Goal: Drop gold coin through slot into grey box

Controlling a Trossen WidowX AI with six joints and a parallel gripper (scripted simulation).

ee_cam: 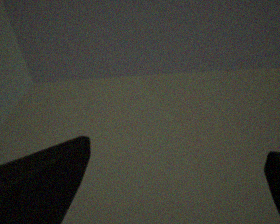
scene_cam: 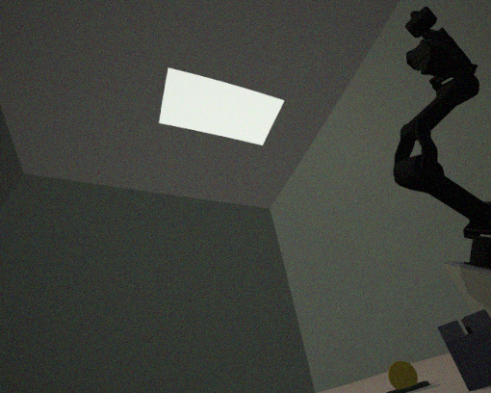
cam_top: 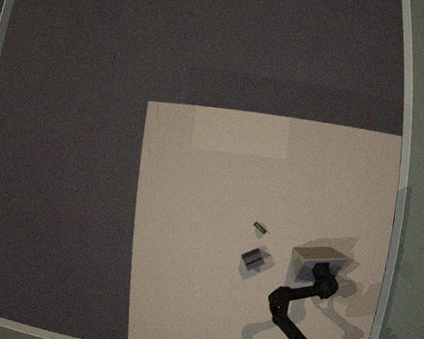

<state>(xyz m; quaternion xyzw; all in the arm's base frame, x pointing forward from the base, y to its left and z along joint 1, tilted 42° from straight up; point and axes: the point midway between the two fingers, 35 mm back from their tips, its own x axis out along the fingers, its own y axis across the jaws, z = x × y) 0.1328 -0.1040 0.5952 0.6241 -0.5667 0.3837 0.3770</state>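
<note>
Coin is upright on its edge in the dark-green holder, flat gold face toward the exterior camera. From the top view the coin reads as a thin sliver in the holder, long axis running diagonally, upper-left to lower-right on the pale table.

Count: one coin, one holder, one grey box, one arm.

The grey box sits near the holder, apart from it, toward the arm's side. Its slot shows as a dark line across the lid in the top view, running roughly lower-left to upper-right; in the exterior view the box shows a notch at its upper edge.

A second, open-fronted tan box stands to the right of the grey box, and the arm's base sits on it. The gripper is spread wide, holding nothing: both fingers show at the wrist view's lower corners with only bare surface between them. The arm is raised, well apart from the coin. Nothing lies between coin and grey box.
</note>
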